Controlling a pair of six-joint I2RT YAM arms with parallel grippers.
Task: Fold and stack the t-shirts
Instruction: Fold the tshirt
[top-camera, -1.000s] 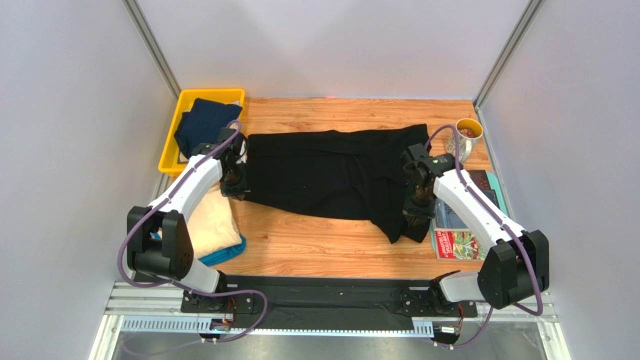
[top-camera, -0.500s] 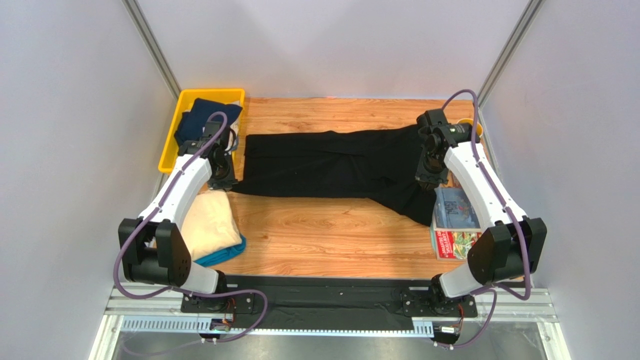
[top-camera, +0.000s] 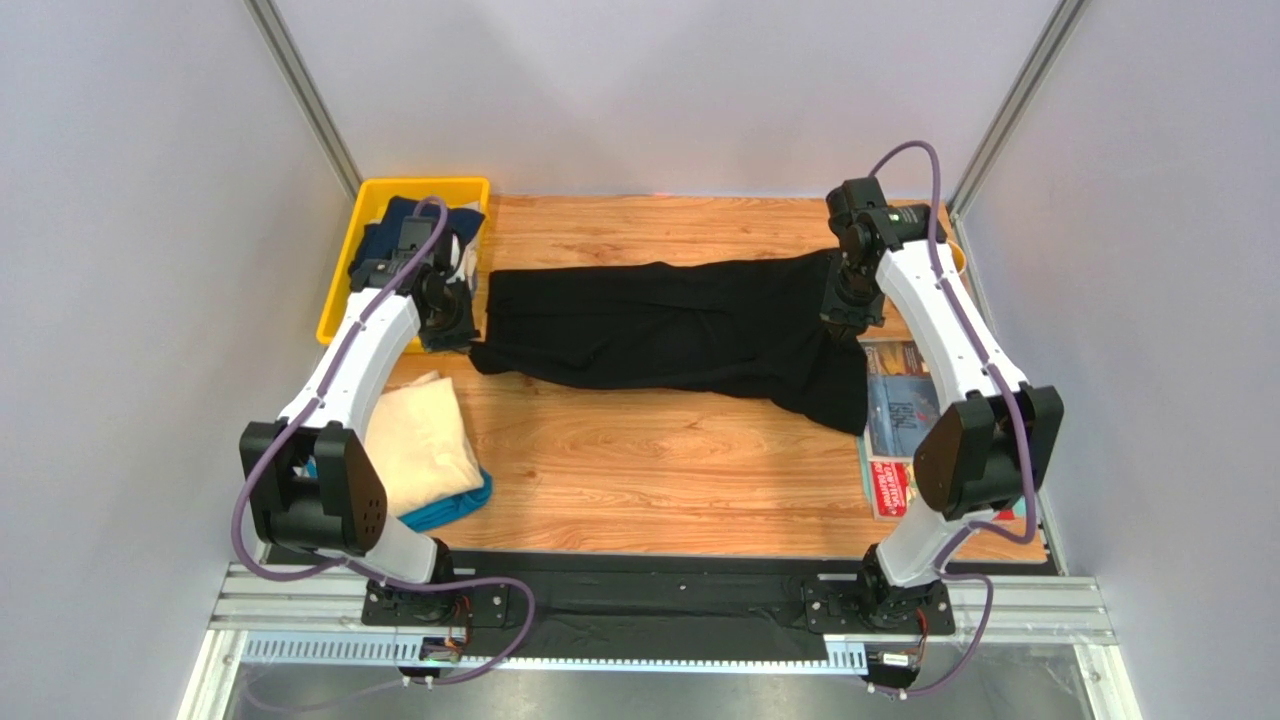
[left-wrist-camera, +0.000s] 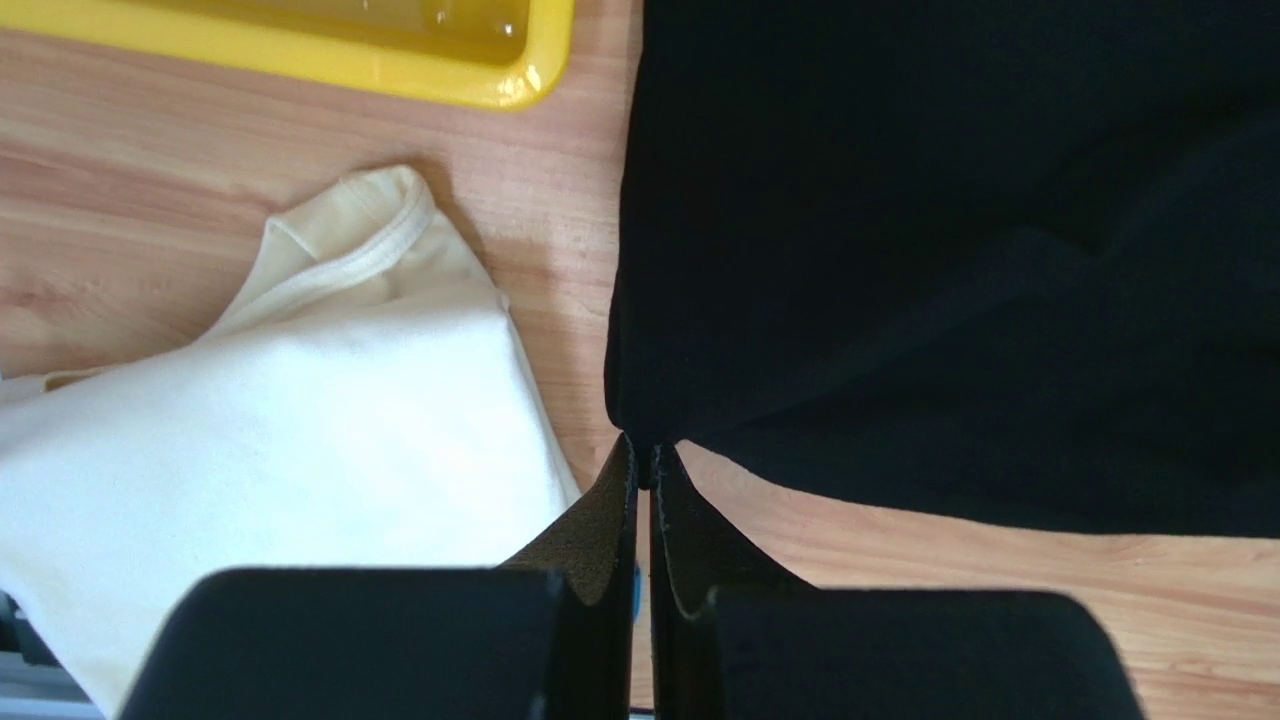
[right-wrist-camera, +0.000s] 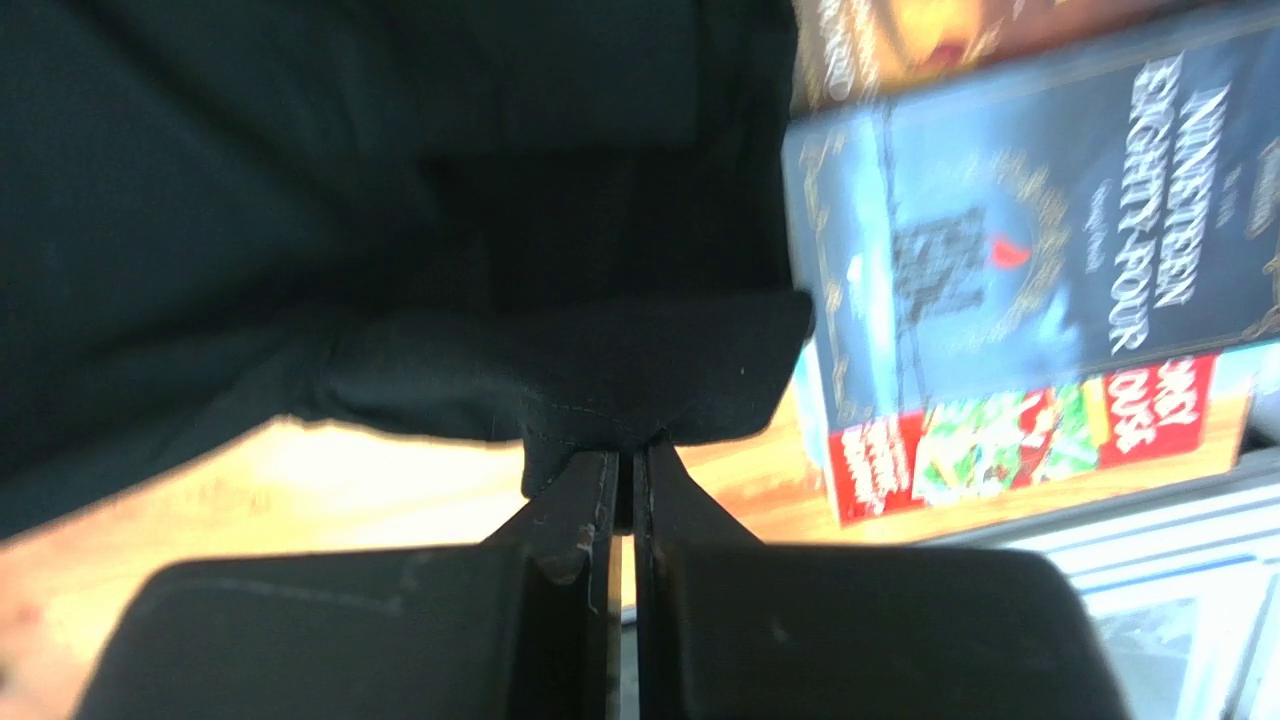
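Black t-shirt (top-camera: 661, 333) stretched across the far half of the wooden table (top-camera: 646, 480), lifted slightly at both ends. Left gripper (left-wrist-camera: 646, 455): fingers pressed together on a thin corner of the cloth, just beside the cream t-shirt (left-wrist-camera: 286, 435) and near the yellow bin (left-wrist-camera: 511, 68). Right gripper (right-wrist-camera: 624, 458) pinches a bunched fold, and the end hanging from it overlaps the magazines (right-wrist-camera: 1022, 270).

Risks, as judged:
- The left hold takes so little fabric that a pull may slip it free.
- The draped right end may drag the magazines along.
- Uneven tension between the arms would leave the wrinkled middle skewed — spoiling the fold.

Navy t-shirt (top-camera: 403, 237) lies in the bin; teal-blue t-shirt (top-camera: 451, 507) lies under the cream one.
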